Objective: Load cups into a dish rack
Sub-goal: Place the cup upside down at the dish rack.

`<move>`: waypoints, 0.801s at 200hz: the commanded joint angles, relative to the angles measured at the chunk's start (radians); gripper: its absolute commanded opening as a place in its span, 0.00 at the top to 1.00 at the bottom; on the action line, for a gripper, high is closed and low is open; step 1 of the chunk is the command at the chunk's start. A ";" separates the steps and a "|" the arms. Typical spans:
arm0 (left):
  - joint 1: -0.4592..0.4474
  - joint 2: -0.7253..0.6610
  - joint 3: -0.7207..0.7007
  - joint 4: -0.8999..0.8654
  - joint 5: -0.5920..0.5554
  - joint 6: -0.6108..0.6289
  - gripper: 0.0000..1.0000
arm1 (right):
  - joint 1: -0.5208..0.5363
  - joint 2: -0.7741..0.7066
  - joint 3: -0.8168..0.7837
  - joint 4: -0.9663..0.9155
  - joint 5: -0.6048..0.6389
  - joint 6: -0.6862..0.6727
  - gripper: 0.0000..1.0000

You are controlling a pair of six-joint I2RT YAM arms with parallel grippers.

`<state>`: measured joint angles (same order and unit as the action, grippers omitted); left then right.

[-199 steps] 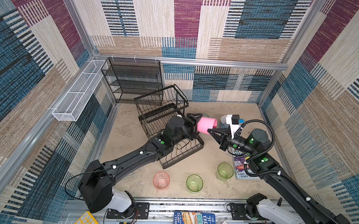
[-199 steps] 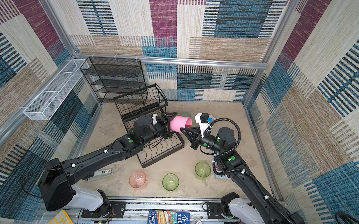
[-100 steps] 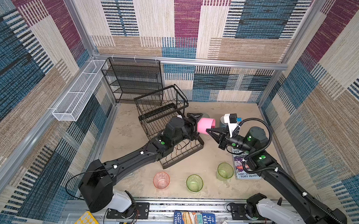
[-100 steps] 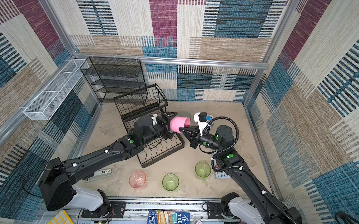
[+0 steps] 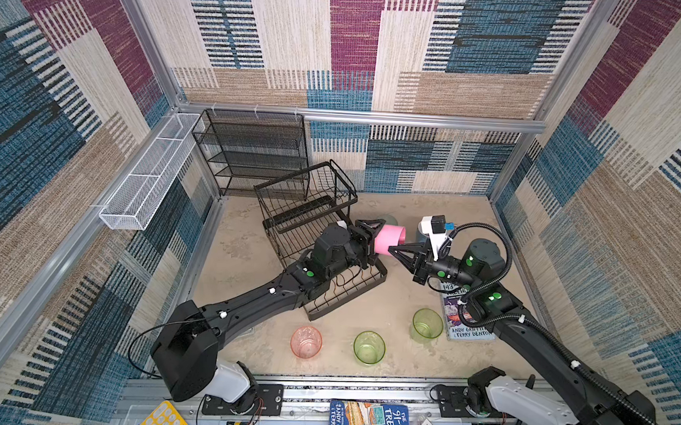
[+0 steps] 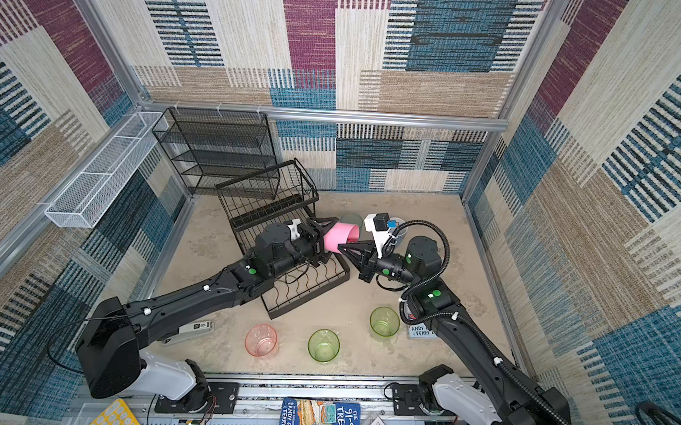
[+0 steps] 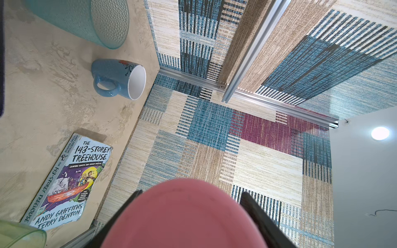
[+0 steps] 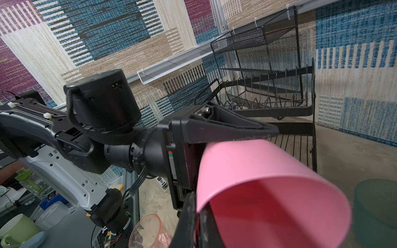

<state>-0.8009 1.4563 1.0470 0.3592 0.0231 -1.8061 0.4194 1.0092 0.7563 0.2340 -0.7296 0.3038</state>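
The opaque pink cup (image 5: 390, 238) (image 6: 341, 237) lies on its side in the air beside the black wire dish rack (image 5: 307, 204) (image 6: 266, 202). My left gripper (image 5: 372, 241) (image 7: 191, 192) is shut on its base, one finger on each side. My right gripper (image 5: 388, 248) (image 8: 194, 196) is shut on its rim (image 8: 279, 184), pinching the wall. A grey-teal cup (image 7: 86, 19) (image 8: 376, 206) and a blue mug (image 7: 116, 78) stand behind. A translucent pink cup (image 5: 305, 341) and two green cups (image 5: 369, 347) (image 5: 427, 324) stand near the front.
A paperback book (image 5: 466, 325) (image 7: 66, 182) lies under my right arm. A black mesh shelf unit (image 5: 251, 150) stands in the back left corner, with a white mesh trough (image 5: 147, 173) on the left wall. A small grey tool (image 6: 190, 327) lies beneath my left arm.
The pink cup stays between both grippers in almost the same spot. My right arm has shifted slightly toward the rack.
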 commanded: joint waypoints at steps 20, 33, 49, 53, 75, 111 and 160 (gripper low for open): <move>0.000 -0.029 -0.018 0.013 -0.049 0.046 0.37 | 0.002 -0.004 0.021 -0.040 0.067 0.021 0.65; 0.000 -0.039 -0.017 -0.010 -0.065 0.067 0.37 | 0.001 -0.005 0.027 -0.060 0.075 0.018 0.56; 0.000 -0.043 -0.018 -0.032 -0.083 0.096 0.38 | 0.001 -0.016 0.030 -0.092 0.115 0.025 0.49; 0.000 -0.043 -0.020 -0.037 -0.086 0.102 0.38 | 0.001 -0.019 0.032 -0.103 0.127 0.025 0.47; -0.001 -0.050 -0.018 -0.083 -0.109 0.149 0.38 | 0.000 -0.018 0.041 -0.159 0.178 0.021 0.42; 0.000 -0.061 -0.044 -0.095 -0.162 0.247 0.38 | -0.017 -0.017 0.040 -0.209 0.239 0.039 0.39; -0.001 -0.077 -0.073 -0.139 -0.252 0.496 0.40 | -0.083 0.004 0.058 -0.267 0.337 0.058 0.38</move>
<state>-0.8013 1.3903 0.9894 0.2417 -0.1581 -1.5002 0.3618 1.0107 0.8013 -0.0074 -0.4549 0.3393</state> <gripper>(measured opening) 0.719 0.618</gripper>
